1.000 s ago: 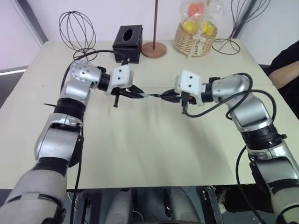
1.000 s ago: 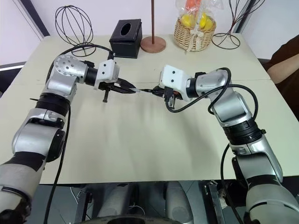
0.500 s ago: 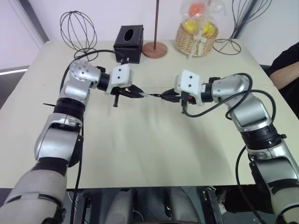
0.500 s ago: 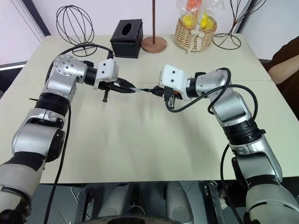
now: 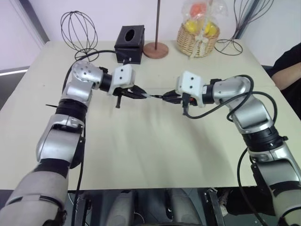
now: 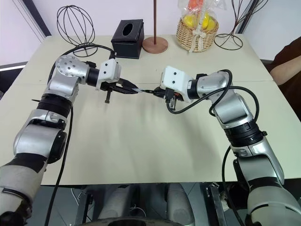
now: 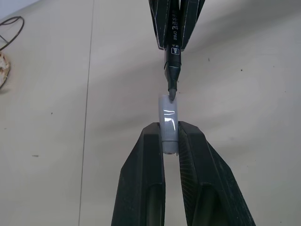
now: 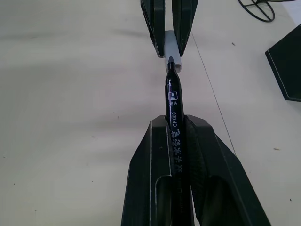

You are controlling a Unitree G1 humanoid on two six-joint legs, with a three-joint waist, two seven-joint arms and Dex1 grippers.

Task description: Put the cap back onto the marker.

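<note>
The marker (image 8: 173, 117) lies nearly level above the middle of the desk (image 5: 155, 150), its long axis running 3 to 9 o'clock in the head view — tip toward the robot's left. The right pincer (image 5: 165, 97) is clamped on its barrel. The left pincer (image 5: 144, 95) is pinched tight on the cap (image 7: 168, 123), open mouth facing the tip — tip just at the mouth.
</note>
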